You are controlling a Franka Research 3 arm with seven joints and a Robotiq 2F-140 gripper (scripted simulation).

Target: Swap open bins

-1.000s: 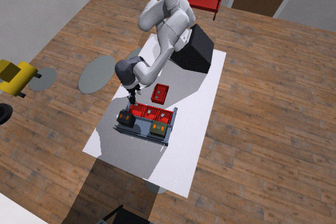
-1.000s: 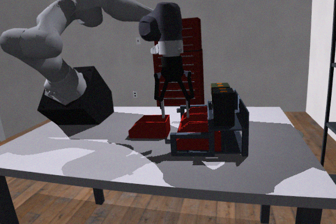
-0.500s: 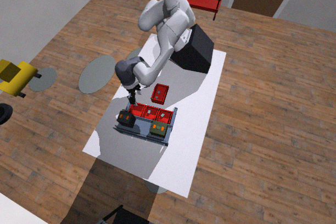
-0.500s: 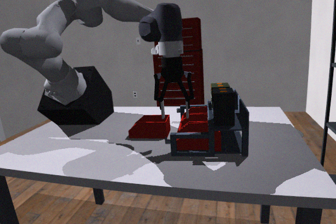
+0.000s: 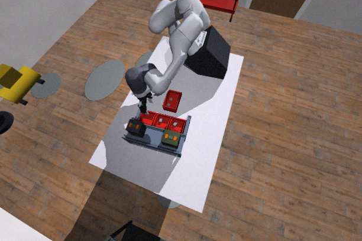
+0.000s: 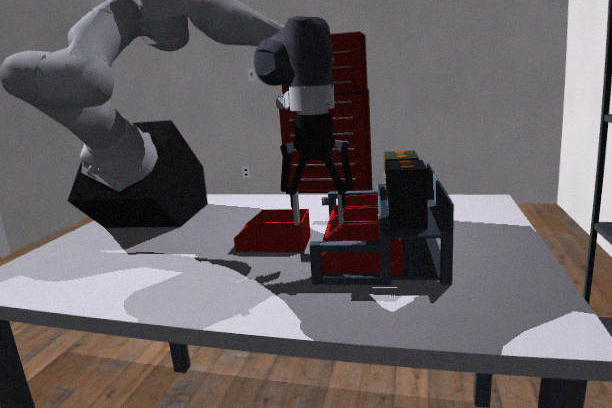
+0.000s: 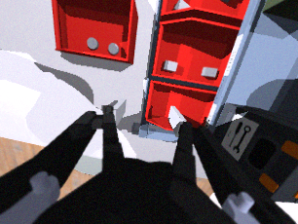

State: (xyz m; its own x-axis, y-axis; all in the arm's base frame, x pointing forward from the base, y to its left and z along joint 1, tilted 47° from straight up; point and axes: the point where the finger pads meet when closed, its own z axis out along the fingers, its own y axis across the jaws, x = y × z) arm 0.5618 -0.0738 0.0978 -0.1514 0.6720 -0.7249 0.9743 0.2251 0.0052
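The empty red bin [image 5: 146,119] [image 6: 350,263] [image 7: 195,101] sits in the shelf's end place, beside the black case. The middle bin [image 5: 165,124] [image 7: 195,49] holds light parts, as does the far bin [image 5: 178,129] [image 7: 210,9]. The red bin on the table [image 5: 174,97] [image 6: 272,238] [image 7: 97,24] stands in front of the shelf [image 5: 155,139] [image 6: 446,258], with two round grey parts in it. My gripper [image 5: 148,106] [image 6: 319,223] [image 7: 147,108] is open and holds nothing. It points down at the empty bin's front edge, one fingertip over the bin, the other out in front. Exact tip height is unclear.
A black case [image 5: 136,130] [image 6: 407,198] [image 7: 260,156] and a green case [image 5: 170,139] [image 6: 400,154] stand on the board behind the bins. The black case is close to my rear finger. The shelf's side frame [image 6: 316,268] borders the empty bin.
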